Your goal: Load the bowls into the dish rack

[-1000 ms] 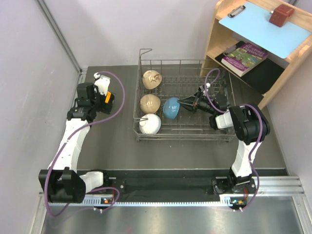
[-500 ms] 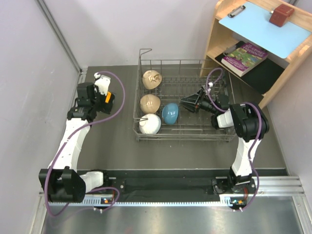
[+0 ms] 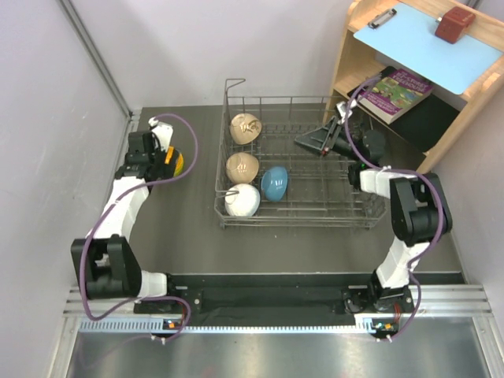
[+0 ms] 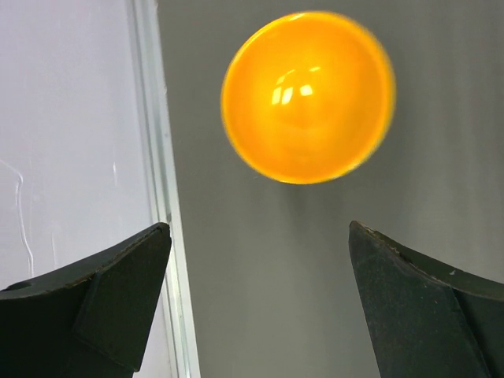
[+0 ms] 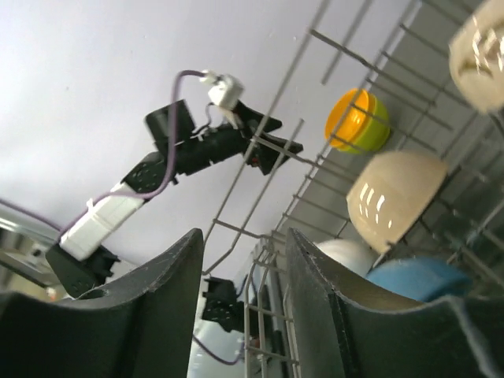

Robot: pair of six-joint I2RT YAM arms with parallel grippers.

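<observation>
Four bowls sit in our rack. The orange bowl, perhaps nested in a green bowl, lies below our wide left claw. The right claw is half-open and empty.

Lighting: even, bright, overhead; shadows soft. Glare spots seen on orange bowl. Near fingers rendered dark, slightly blurred.

Lab cell: white partitions, arm rail

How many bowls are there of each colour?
White bowl: 1
Beige bowls: 2
Blue bowl: 1
Orange bowl: 1
Yellow-green bowl: 1
Total: 6
</observation>
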